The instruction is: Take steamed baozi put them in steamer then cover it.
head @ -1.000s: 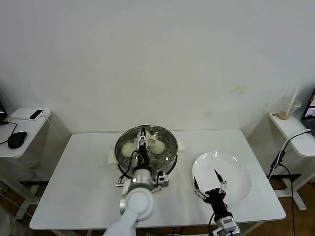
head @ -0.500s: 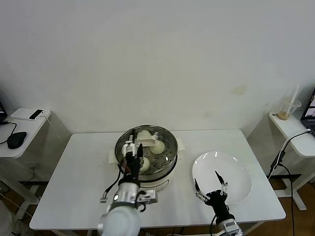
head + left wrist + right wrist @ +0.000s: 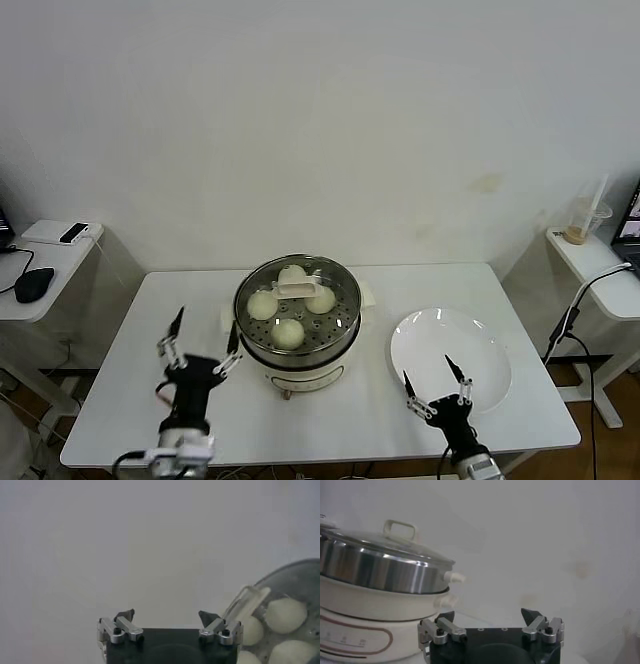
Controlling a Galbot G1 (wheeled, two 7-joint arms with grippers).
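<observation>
So with the cover (image 3: pixel 295 291) on the steamer (image 3: pixel 297 330), we'd only worry our spread left end effector (image 3: pixel 198 358) clips it swinging back.

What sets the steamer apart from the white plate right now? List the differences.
The steamer is a deep steel pot on a white base; the white plate is flat. The steamer holds four baozi under its glass lid; the plate lies bare and uncovered. Both are round and stand on the table.

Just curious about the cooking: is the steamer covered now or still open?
Covered. The glass lid sits flat on the steamer, four baozi visible through it; both grippers are clear.
</observation>
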